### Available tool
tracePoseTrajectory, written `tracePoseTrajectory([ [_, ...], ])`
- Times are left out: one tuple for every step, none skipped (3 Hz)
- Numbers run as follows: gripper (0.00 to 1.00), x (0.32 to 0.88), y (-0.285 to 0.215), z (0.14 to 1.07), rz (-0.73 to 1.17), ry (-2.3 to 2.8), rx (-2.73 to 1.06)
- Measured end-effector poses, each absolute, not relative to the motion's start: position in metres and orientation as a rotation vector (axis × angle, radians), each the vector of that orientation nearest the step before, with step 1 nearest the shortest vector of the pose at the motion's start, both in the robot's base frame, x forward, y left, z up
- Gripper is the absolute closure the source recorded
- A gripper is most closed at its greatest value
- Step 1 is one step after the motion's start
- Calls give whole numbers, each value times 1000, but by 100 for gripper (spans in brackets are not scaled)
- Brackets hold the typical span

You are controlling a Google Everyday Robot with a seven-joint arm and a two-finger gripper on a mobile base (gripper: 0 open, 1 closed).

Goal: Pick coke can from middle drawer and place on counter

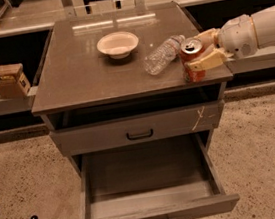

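The red coke can (192,61) with a silver top is upright at the right front corner of the counter (87,72), its base at or just above the surface. My gripper (199,50) comes in from the right and is shut on the can, its cream fingers (207,61) on either side of it. The middle drawer (148,191) is pulled out below and holds nothing that I can see. The can stands right beside the cap end of a clear water bottle.
A clear plastic water bottle (163,54) lies on its side just left of the can. A white bowl (118,44) sits at the counter's back middle. The top drawer front (140,129) with a white scratch is closed. A cardboard box (7,80) sits on a ledge at left.
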State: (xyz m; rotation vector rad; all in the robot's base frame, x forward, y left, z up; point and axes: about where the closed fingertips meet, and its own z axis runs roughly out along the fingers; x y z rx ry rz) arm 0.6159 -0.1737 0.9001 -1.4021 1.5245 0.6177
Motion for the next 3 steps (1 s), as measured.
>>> tracePoseTrajectory([
  [97, 641, -192, 905, 531, 1582, -1241],
  [74, 661, -204, 898, 456, 1690, -1108],
  [50, 676, -208, 873, 427, 1842, -1002],
])
